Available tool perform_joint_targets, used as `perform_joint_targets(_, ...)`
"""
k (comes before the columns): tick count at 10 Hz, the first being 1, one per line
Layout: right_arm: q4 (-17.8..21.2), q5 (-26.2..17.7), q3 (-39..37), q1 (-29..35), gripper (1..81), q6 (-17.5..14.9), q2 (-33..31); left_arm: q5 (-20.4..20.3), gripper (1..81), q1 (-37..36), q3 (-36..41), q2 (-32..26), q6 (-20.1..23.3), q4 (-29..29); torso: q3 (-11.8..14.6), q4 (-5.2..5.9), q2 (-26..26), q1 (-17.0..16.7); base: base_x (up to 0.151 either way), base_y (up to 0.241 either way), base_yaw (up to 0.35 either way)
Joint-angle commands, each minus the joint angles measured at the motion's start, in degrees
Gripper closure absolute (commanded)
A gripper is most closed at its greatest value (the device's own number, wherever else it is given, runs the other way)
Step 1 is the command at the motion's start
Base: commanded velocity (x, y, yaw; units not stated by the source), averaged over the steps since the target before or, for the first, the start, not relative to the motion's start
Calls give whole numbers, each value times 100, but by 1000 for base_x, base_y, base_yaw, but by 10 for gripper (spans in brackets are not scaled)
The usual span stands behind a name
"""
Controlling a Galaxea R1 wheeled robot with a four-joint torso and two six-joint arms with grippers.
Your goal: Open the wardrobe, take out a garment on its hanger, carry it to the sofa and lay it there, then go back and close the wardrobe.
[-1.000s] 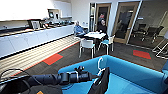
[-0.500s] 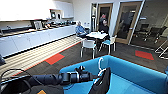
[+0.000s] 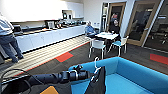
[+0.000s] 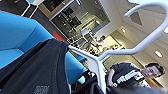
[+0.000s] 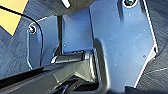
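My left arm reaches in from the left over the near end of the bright blue sofa (image 3: 135, 75). Its gripper (image 3: 87, 74) is shut on the thin white hanger (image 3: 96, 65), just below the hook. The black garment (image 3: 98, 84) hangs limp from the hanger, down in front of the sofa's low back and near arm. From the left wrist, the hanger (image 4: 117, 53) curves up large with its hook, the garment (image 4: 37, 72) drapes over its shoulder, and the sofa (image 4: 17, 32) lies behind. The right wrist view looks down past the robot's own plate to dark carpet (image 5: 15, 57).
White chairs (image 3: 98, 45) and a small table (image 3: 108, 35) with two seated people stand beyond the sofa. A person (image 3: 7, 37) stands at the far left by the long white kitchen counter (image 3: 50, 36). Another person (image 4: 135, 75) is close by in the left wrist view.
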Motion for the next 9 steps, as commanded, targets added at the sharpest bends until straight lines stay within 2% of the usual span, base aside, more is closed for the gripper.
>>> perform_joint_targets(1,8,-365,54,175,10,-23,93,-204,811,-941,-463,430,38,97,0,-2,0,0,0,0,0)
perform_joint_targets(2,-1,-365,54,175,10,-22,93,-204,811,-958,-700,597,38,97,0,0,0,0,0,0,0)
perform_joint_targets(5,-1,-365,54,175,10,-22,93,139,811,-1090,-1482,1151,47,229,0,-2,0,0,0,0,0)
perform_joint_targets(7,-1,-365,54,175,10,-22,93,139,811,-1099,-1930,1406,56,378,-443,-2,0,0,0,0,0)
perform_joint_targets(9,-1,-365,54,175,10,-22,93,429,811,-1108,-2282,1652,56,615,-679,-2,-2,-5,0,0,0)
